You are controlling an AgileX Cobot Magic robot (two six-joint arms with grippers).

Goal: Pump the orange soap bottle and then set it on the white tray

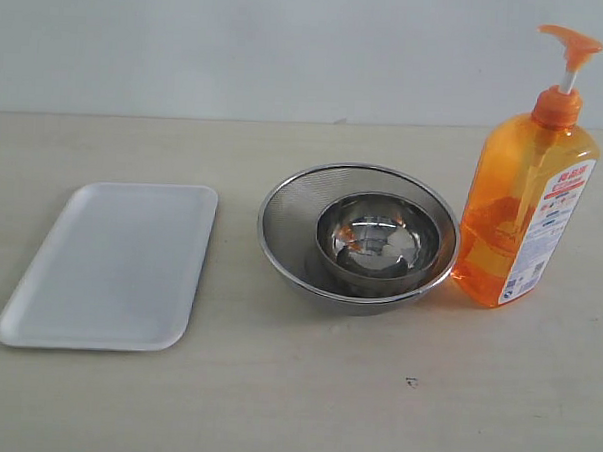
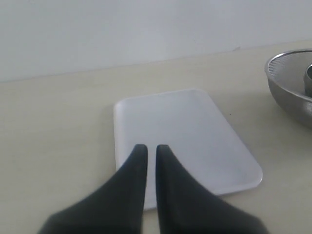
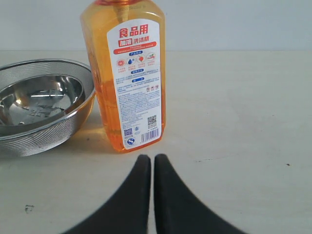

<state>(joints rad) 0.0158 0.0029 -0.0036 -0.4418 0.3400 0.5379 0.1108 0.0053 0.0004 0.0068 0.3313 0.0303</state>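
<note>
**Nothing started: bottle unpumped on the right, tray empty on the left**

The orange soap bottle [image 1: 522, 211] stands upright on the right of the table [image 1: 294, 406], just right of a steel strainer [image 1: 287, 220] that has a small steel bowl [image 1: 378, 234] sitting in it. Whether bottle and strainer touch cannot be told. Its pump head [image 1: 568, 42] is raised, with the white stem showing. The white tray [image 1: 109, 268] lies flat on the left, well apart from the bottle, with the strainer between them.

Neither arm shows in the exterior view. The left gripper [image 2: 151, 147] has its fingers drawn together with only a thin slit between them, gripping nothing, and points over the tray. The right gripper [image 3: 151, 157] is likewise pinched closed and empty, aimed at the foot of the bottle, near it but not touching.

By the look of it, the first step, the pump, has not begun. The next move probably calls for the right arm to rise to the pump head and press straight down. Pushing off-centre could tip so tall a bottle toward the strainer. For the carry, the fingers would have to spread wide to take the bottle's body, then lift it clear over the strainer to the tray.
</note>
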